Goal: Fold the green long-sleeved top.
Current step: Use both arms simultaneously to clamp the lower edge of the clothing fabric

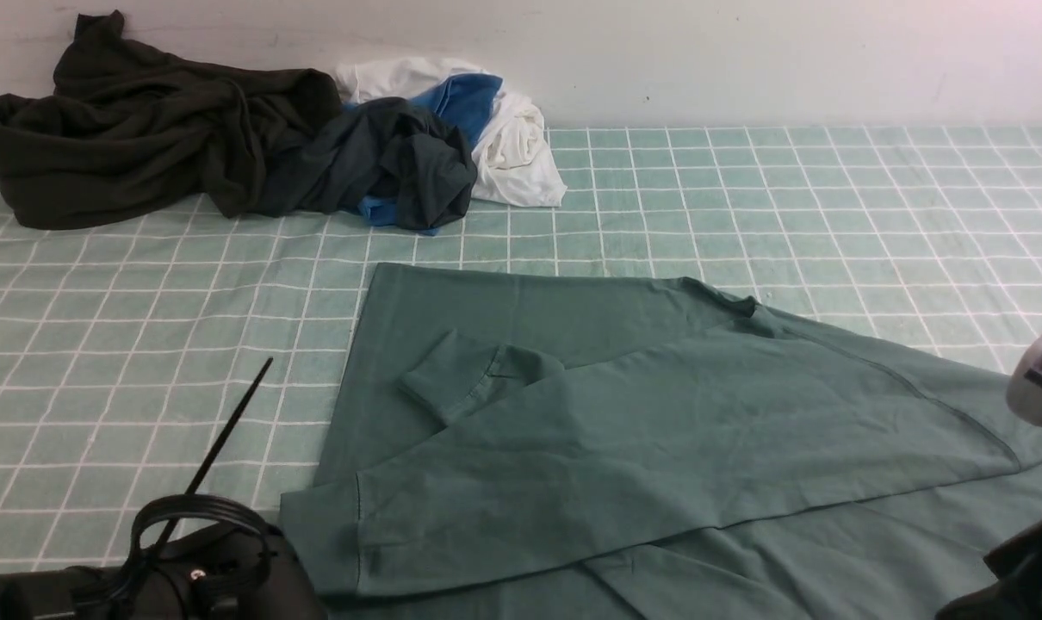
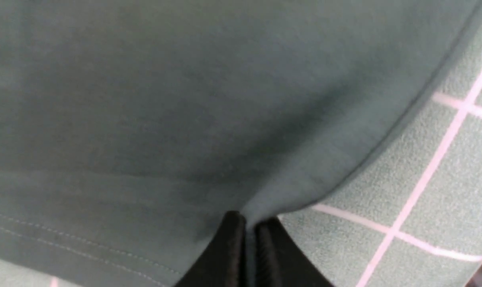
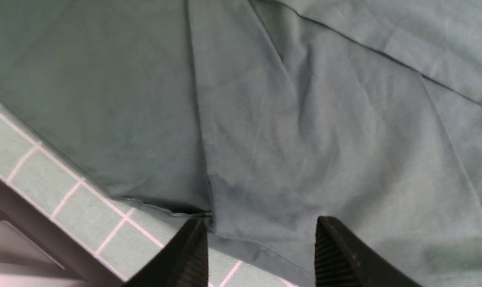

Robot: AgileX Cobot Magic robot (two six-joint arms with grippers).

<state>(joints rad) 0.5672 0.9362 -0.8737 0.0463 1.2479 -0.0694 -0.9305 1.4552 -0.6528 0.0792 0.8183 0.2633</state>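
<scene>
The green long-sleeved top (image 1: 659, 413) lies spread on the checked cloth in the middle and right of the front view, with one sleeve folded across the body and its ribbed cuff (image 1: 452, 379) turned back. My left gripper (image 2: 249, 227) is shut on an edge of the top (image 2: 185, 99), with fabric pinched between its black fingers. My right gripper (image 3: 261, 239) is open, hovering well above a folded edge of the top (image 3: 304, 119) near the table's edge. In the front view the arm bodies show, at the bottom left and the right edge, and my right gripper's fingers at the bottom right.
A very dark olive-black garment (image 1: 133, 129) lies heaped at the back left. Beside it lie a dark grey-and-blue garment (image 1: 392, 164) and a white one (image 1: 512, 146). The light green checked cloth (image 1: 831, 198) covers the table. A wall stands behind.
</scene>
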